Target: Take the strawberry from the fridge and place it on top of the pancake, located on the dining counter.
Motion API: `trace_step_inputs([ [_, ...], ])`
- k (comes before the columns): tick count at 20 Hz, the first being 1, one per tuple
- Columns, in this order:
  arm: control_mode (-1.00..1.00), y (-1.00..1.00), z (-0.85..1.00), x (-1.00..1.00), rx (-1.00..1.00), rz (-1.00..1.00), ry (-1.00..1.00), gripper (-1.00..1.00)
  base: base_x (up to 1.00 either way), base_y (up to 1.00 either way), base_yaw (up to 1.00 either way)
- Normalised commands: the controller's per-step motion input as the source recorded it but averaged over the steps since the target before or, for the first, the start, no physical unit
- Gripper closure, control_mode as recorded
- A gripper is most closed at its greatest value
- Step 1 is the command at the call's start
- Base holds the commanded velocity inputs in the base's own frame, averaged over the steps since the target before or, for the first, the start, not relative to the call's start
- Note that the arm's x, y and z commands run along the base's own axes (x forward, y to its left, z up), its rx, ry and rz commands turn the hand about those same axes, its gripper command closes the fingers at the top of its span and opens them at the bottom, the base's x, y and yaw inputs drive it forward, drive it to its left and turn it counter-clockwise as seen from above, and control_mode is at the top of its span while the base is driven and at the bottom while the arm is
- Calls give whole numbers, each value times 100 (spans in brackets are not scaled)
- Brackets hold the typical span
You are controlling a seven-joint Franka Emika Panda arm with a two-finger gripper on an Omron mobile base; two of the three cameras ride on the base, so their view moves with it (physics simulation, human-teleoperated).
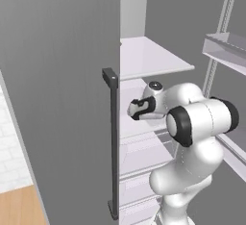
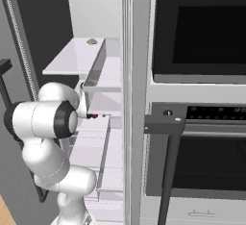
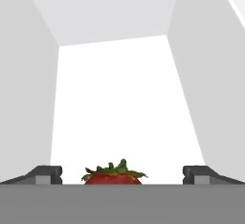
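From the hand view I see the strawberry point(image 3: 114, 174) sitting on the white shelf point(image 3: 124, 103), centred between my two fingertips point(image 3: 45, 174), which stand wide apart and touch nothing, so the gripper point(image 3: 122, 175) is released around it, not grasping. The right base view gives me what the hand cannot: the berry as a tiny red spot point(image 2: 94, 116) on a middle shelf of the open fridge point(image 2: 110, 75), just past the arm's elbow, with a small greenish item point(image 2: 92, 41) on the shelf above and an oven point(image 2: 197, 99) beside the fridge. The left base view shows the grey door point(image 1: 57, 99) with its dark handle point(image 1: 113, 147) and my wrist reaching in behind it
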Motion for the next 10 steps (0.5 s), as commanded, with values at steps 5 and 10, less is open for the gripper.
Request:
trace_step_inputs([
  [5, -100, 0, -10, 1, 0, 0, 3, 100, 0, 0, 0],
  [10, -100, 0, -5, 0, 0, 0, 0, 100, 0, 0, 0],
])
